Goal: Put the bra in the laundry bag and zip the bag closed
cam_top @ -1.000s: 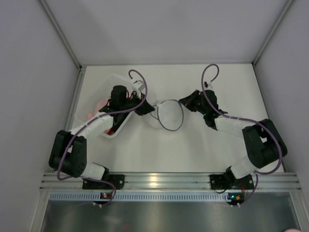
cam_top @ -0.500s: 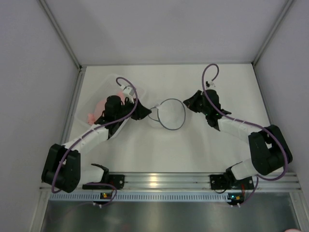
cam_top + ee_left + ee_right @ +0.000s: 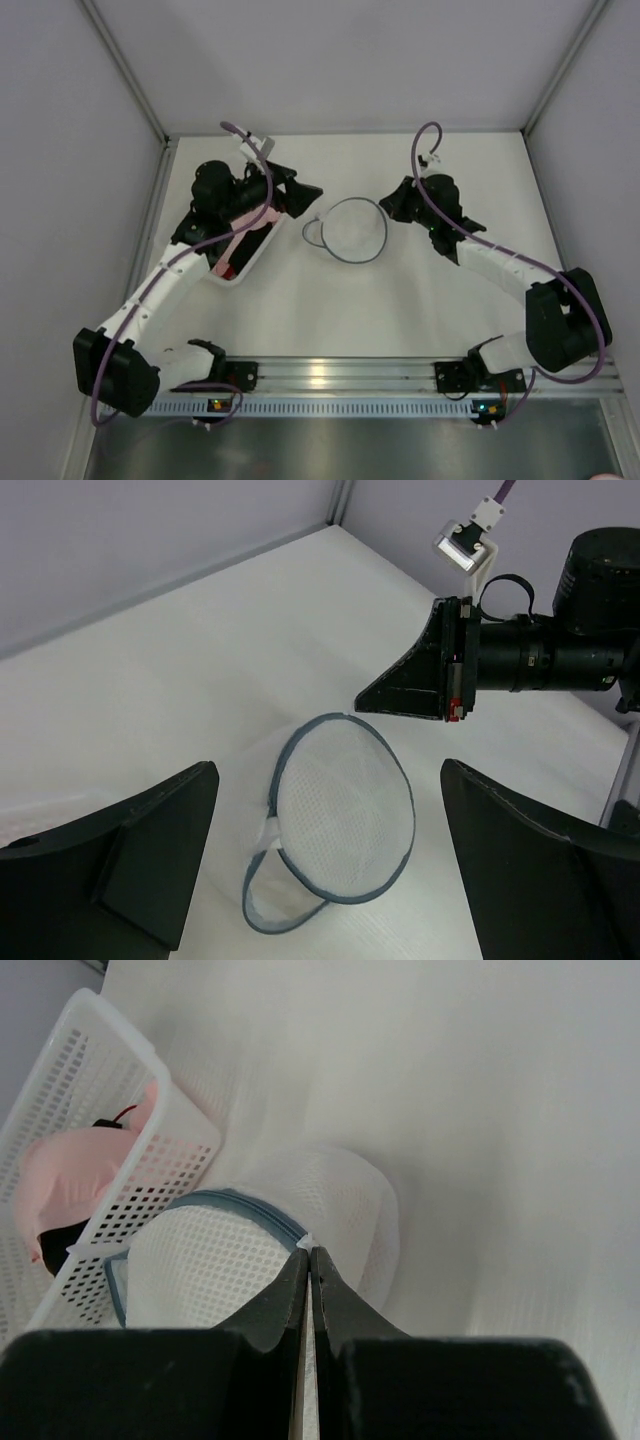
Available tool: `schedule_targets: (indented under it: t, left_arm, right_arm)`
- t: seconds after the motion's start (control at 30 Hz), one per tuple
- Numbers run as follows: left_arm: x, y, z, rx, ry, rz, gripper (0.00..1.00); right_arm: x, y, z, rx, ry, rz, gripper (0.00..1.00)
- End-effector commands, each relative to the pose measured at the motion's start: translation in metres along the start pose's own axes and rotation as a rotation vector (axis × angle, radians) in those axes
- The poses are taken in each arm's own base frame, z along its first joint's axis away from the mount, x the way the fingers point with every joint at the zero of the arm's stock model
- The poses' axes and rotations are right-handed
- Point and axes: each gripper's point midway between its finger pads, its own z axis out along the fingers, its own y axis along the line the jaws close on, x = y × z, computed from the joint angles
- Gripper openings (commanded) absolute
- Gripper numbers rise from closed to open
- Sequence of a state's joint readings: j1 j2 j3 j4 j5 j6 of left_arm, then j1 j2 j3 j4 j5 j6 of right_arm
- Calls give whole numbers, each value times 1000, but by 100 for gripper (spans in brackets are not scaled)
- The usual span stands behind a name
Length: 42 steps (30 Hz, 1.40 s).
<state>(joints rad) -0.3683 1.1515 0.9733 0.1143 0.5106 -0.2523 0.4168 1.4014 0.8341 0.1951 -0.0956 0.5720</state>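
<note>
**Left gripper lets go and pulls back; right gripper keeps its pinch on the bag**

Since the earlier frames the left gripper has come away from the left rim of the bag. Its fingers have spread wide, and it has drawn back toward the far-left corner of the white table surface. The right gripper has barely shifted.

Along the left edge of the surface lies a white perforated plastic basket. It holds the soft pink bra and a dark item beneath it. The left arm reaches over this basket. Its gripper hangs above the basket's right end, jaws far apart and holding nothing, and faces the bag across a clear gap.

Near the middle of the surface, somewhat toward the far edge, sits the round white mesh laundry bag with a thin dark rim. From the left wrist its upper circular half stands tilted up, and the lower rim shows as a loop on the surface below it. The bra is not inside; it is still in the basket.

At the right side of the rim, the right gripper is closed tight. Its two fingertips are pressed together on a small white tab at the dark edge of the laundry bag.
</note>
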Motion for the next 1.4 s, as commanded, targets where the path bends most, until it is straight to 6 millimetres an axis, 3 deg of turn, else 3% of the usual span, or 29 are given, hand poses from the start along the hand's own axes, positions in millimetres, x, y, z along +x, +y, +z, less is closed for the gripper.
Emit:
schedule_targets:
  t: [0.0, 0.03, 0.07, 0.13, 0.17, 0.23, 0.27, 0.3, 0.37, 0.4, 0.47, 0.5, 0.8, 1.1, 1.2, 1.23, 1.33, 1.37]
  left_arm:
    - [-8, -5, 20, 122, 49, 206, 99]
    - [2, -2, 32, 155, 89, 198, 99]
    - [-8, -6, 37, 189, 106, 236, 99]
    - [9, 4, 56, 239, 167, 245, 99]
    - [1, -2, 62, 293, 162, 258, 98]
    - [24, 10, 78, 311, 220, 239, 99]
    - [21, 15, 84, 300, 218, 252, 99]
    - [38, 25, 91, 298, 259, 255, 99]
    - [39, 27, 101, 310, 270, 277, 99]
    - [52, 33, 107, 318, 300, 268, 99]
    - [50, 31, 114, 356, 304, 266, 99]
    - [60, 30, 119, 390, 322, 243, 99]
    - [92, 25, 141, 465, 372, 196, 98]
    - [103, 24, 150, 503, 386, 159, 89]
    - [106, 25, 150, 498, 394, 148, 48]
    - [107, 24, 150, 497, 398, 143, 29]
    - [103, 21, 147, 494, 396, 132, 0]
    - [102, 20, 146, 493, 396, 130, 0]
  right_arm:
    - [-31, 27, -6, -99, -73, -71, 0]
    - [-30, 28, -5, -104, -68, -72, 0]
    - [-31, 29, -4, -107, -70, -69, 0]
    - [-32, 32, 0, -119, -60, -67, 0]
    - [-34, 34, 1, -125, -64, -69, 0]
    - [-35, 38, 4, -140, -59, -72, 0]
    - [-36, 38, 6, -141, -58, -72, 0]
    - [-37, 39, 7, -143, -58, -72, 0]
    - [-38, 42, 9, -155, -57, -65, 0]
    - [-40, 45, 9, -165, -58, -65, 0]
    - [-39, 45, 11, -162, -49, -60, 0]
    - [-40, 45, 13, -160, -49, -61, 0]
    - [-47, 50, 21, -163, -43, -58, 0]
    - [-50, 53, 21, -169, -46, -54, 0]
    - [-50, 51, 21, -160, -46, -53, 0]
    - [-51, 50, 21, -155, -49, -52, 0]
    - [-51, 43, 21, -103, -53, -33, 0]
    - [-50, 38, 21, -83, -51, -30, 0]
